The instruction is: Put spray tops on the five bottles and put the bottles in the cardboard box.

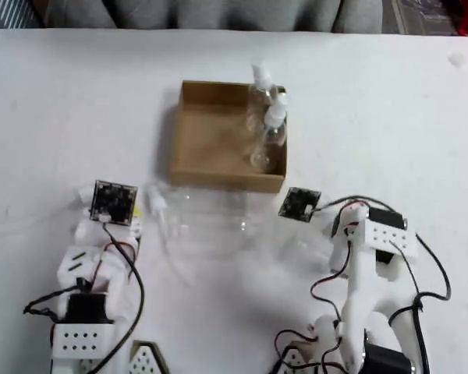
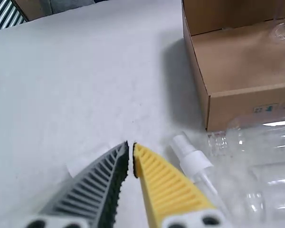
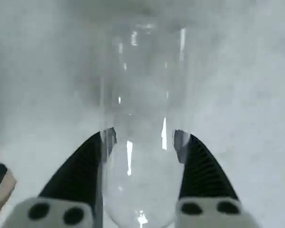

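Note:
The cardboard box [image 1: 210,140] sits mid-table, and two capped clear bottles [image 1: 269,128] lie along its right side. In front of it lie several clear bottles without tops [image 1: 210,222], hard to tell apart. A white spray top [image 2: 190,159] lies on the table beside them, just next to my left gripper [image 2: 131,145], which is shut and empty with its tips close to the table. My right gripper [image 3: 142,137] has one finger on each side of a clear bottle [image 3: 142,85] that lies pointing away from it, shut on it.
The box wall [image 2: 247,102] rises just beyond the loose bottles [image 2: 266,156]. Bare white table stretches to the left of the box and behind it. Both arms' cables trail along the front edge.

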Action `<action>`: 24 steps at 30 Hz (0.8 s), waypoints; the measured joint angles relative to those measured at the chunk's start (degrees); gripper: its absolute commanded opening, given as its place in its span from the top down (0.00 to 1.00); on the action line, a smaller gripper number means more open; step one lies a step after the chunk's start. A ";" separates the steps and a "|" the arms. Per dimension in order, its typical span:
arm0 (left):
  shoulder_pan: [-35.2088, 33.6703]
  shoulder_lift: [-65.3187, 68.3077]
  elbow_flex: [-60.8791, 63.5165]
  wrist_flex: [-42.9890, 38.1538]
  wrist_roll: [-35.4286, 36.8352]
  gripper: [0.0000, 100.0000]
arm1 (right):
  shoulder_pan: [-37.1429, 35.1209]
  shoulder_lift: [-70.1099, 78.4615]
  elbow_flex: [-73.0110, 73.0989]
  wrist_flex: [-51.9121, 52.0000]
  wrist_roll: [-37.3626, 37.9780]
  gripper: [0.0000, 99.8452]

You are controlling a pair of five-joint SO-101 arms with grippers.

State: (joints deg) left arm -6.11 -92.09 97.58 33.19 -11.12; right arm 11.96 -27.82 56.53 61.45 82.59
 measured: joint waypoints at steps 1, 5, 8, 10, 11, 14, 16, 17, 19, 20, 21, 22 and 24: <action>0.00 0.00 0.00 0.00 0.00 0.98 | 0.00 0.00 0.00 0.09 0.53 0.76; 0.00 0.00 0.00 0.00 0.00 0.98 | -0.35 -0.09 1.14 0.09 1.49 0.72; 0.00 0.00 0.00 0.00 0.00 0.98 | -2.02 0.00 1.67 0.09 1.67 0.72; 0.00 0.00 0.00 0.00 0.00 0.98 | -2.11 -0.26 1.67 0.09 1.67 0.72; 0.00 0.00 0.00 0.00 0.00 0.98 | -2.02 -0.35 1.67 0.09 1.67 0.72; 0.00 0.00 0.00 0.00 0.00 0.98 | -2.02 -0.35 1.23 0.35 -0.88 0.72; 0.00 0.00 0.00 0.00 0.00 0.98 | -2.02 -0.35 -0.18 0.79 -4.13 0.72; 0.00 0.00 0.00 0.00 0.00 0.98 | -2.02 -0.35 -1.23 1.41 -5.71 0.72; 0.00 0.00 0.00 0.00 0.00 0.98 | -1.41 -0.35 -3.87 3.78 -8.70 0.73; 0.00 0.00 0.00 0.00 0.00 0.98 | -0.97 -0.35 -5.10 5.36 -10.11 0.76; 0.00 0.00 0.00 0.00 0.00 0.98 | -0.53 -0.35 -6.24 7.03 -11.78 0.79; 0.00 0.00 0.00 0.00 0.00 0.98 | 0.00 -0.35 -7.21 8.53 -13.63 0.82; 0.00 0.00 0.00 0.00 0.00 0.98 | 0.70 -0.35 -8.70 11.16 -16.53 0.90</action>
State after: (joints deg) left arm -6.11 -92.09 97.58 33.19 -11.12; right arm 12.66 -28.18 47.82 72.62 66.07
